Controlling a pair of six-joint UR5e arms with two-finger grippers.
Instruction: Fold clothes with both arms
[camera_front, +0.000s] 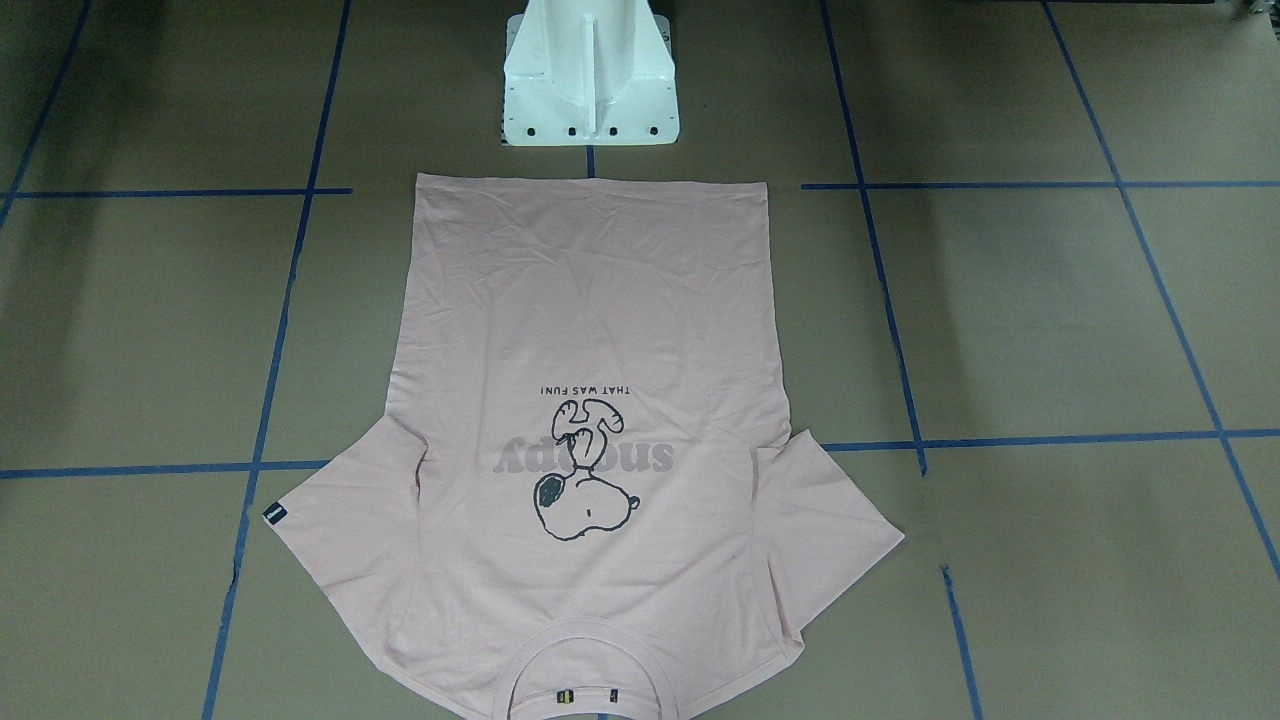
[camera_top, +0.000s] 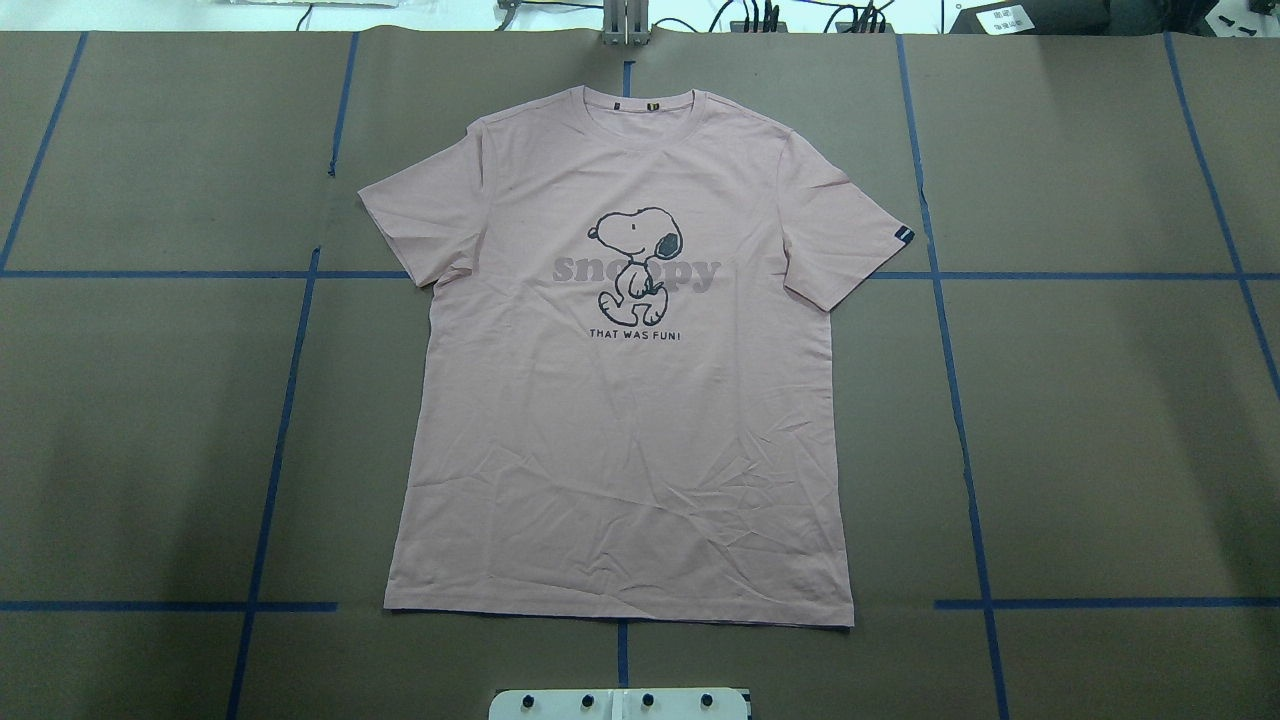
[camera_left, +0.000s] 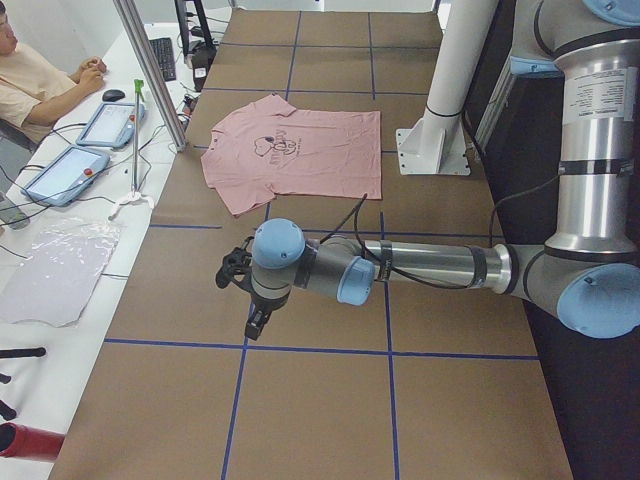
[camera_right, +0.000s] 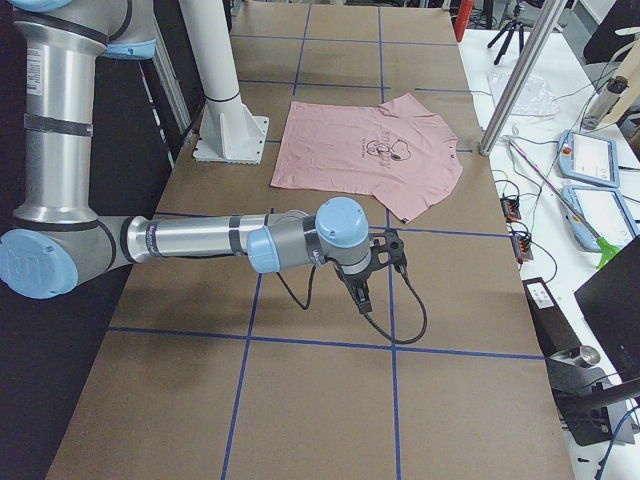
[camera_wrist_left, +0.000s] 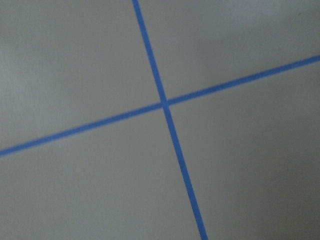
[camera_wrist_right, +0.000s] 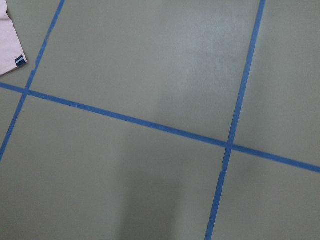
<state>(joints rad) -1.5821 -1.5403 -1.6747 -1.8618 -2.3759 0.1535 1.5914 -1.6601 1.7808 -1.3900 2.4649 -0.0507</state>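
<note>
The T-shirt (camera_top: 620, 400) is spread flat on the table (camera_top: 1100, 420), print up, and no fold is yet made, so the step in hand is judged to be the first reach. It would be done best if both arms were brought in together and the cloth were taken at matching points on either side. Both layers should be pinched cleanly at the edges so that the fold line is kept straight. The light creases low on the body should be drawn smooth rather than folded in.

The left arm (camera_left: 430, 265) and the right arm (camera_right: 200, 240) are held well above bare table. From the left gripper (camera_left: 252, 328) the shirt lies well apart, beyond it and towards the table's middle. From the right gripper (camera_right: 363, 300) it is nearer: its right sleeve (camera_wrist_right: 7, 40) is caught at the corner of that wrist's view, with the small dark sleeve tag (camera_wrist_right: 20, 60). Whether either gripper is parted or closed cannot be told; nothing is seen held.
</note>
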